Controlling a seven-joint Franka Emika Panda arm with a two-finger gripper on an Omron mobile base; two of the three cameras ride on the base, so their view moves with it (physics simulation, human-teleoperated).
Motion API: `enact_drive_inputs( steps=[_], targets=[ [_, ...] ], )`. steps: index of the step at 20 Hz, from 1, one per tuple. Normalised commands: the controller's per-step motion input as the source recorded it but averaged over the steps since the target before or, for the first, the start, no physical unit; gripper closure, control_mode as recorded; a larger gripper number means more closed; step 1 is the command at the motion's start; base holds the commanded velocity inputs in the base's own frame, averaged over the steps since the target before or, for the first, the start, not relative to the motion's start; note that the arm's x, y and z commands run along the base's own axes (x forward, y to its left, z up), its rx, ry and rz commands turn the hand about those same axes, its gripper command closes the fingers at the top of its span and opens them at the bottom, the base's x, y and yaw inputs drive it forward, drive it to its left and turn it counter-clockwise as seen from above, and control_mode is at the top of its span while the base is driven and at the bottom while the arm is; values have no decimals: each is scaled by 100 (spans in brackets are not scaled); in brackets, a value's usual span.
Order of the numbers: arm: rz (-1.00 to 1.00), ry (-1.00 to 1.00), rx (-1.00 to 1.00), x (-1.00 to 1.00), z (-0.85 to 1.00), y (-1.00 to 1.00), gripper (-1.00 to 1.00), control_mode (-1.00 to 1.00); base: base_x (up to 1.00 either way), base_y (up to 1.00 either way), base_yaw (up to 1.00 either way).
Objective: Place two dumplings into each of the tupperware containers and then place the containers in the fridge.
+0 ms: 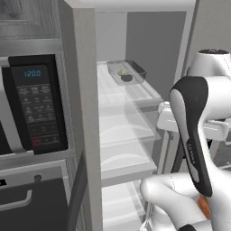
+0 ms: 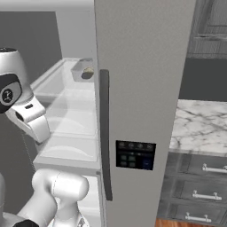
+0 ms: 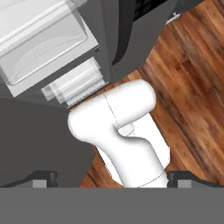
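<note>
The fridge (image 1: 153, 40) stands open, with its white shelves facing me. One tupperware container (image 1: 135, 68) rests at the back of the top shelf. It holds a pale dumpling (image 1: 122, 72) with a darker lump beside it. In the right base view the same container (image 2: 82, 70) peeks out past the grey fridge door (image 2: 142, 66). My gripper (image 3: 111, 180) points down at the wooden floor in front of the fridge, well below and apart from the container. Its fingertips (image 3: 43, 178) stand wide apart with nothing between them.
A black-fronted microwave (image 1: 36, 103) is built in left of the fridge, above a dark oven door (image 1: 36, 203). Right of the fridge door runs a marble counter (image 2: 199, 124) over grey drawers (image 2: 204, 181). Empty fridge shelves (image 1: 124, 131) lie below the container.
</note>
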Motion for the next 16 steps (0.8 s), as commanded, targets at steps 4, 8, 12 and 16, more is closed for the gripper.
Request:
enact_drive_inputs(
  steps=[4,8,12,16],
  targets=[
    [11,-3,0,-19,12,0,-100,-100,0,0,0],
    [0,0,0,0,0,0,-100,100,-80,-14,5],
    [0,0,0,0,0,0,-100,100,-96,-68,-37],
    [0,0,0,0,0,0,-100,100,-19,-25,-83]
  ],
)
